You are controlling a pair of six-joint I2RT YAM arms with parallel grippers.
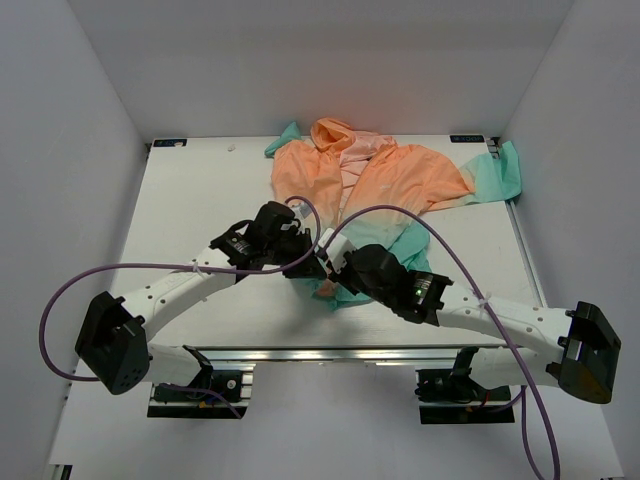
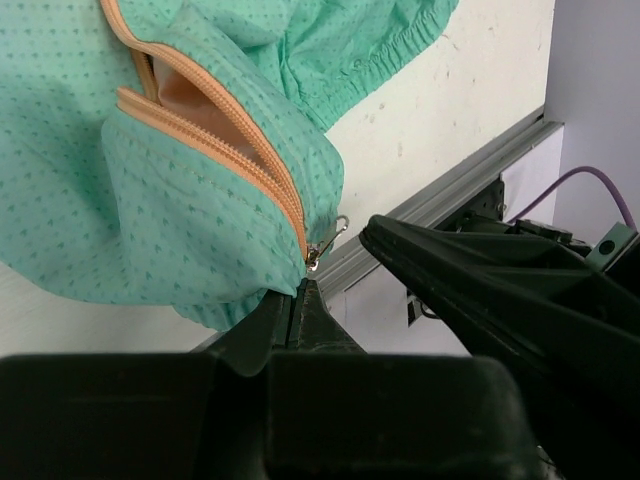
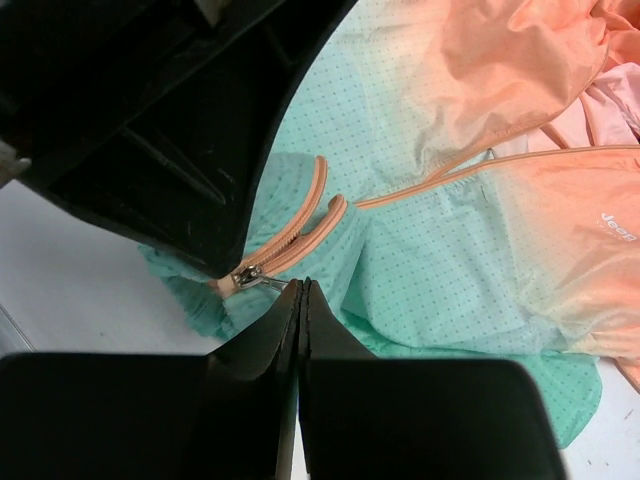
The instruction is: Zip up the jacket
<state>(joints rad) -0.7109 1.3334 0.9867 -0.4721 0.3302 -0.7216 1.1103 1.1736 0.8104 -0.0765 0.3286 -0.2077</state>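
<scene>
The jacket (image 1: pixel 390 180) lies right of centre on the tabletop (image 1: pixel 200 200), its long axis running from the hood at the far edge to the hem nearer us. The zipper (image 2: pixel 210 145) gapes and its slider (image 3: pixel 262 281) sits at the hem, so nearly everything remains. The left hand (image 2: pixel 303 295) clamps the hem. The right hand (image 3: pixel 302 292) is pinched together at the pull, and I cannot tell whether it grips it.

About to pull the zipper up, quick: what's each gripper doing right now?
Left gripper: closed on the jacket hem at the zipper's bottom end.
Right gripper: closed, tips at the zipper pull; grip on it cannot be told.
</scene>
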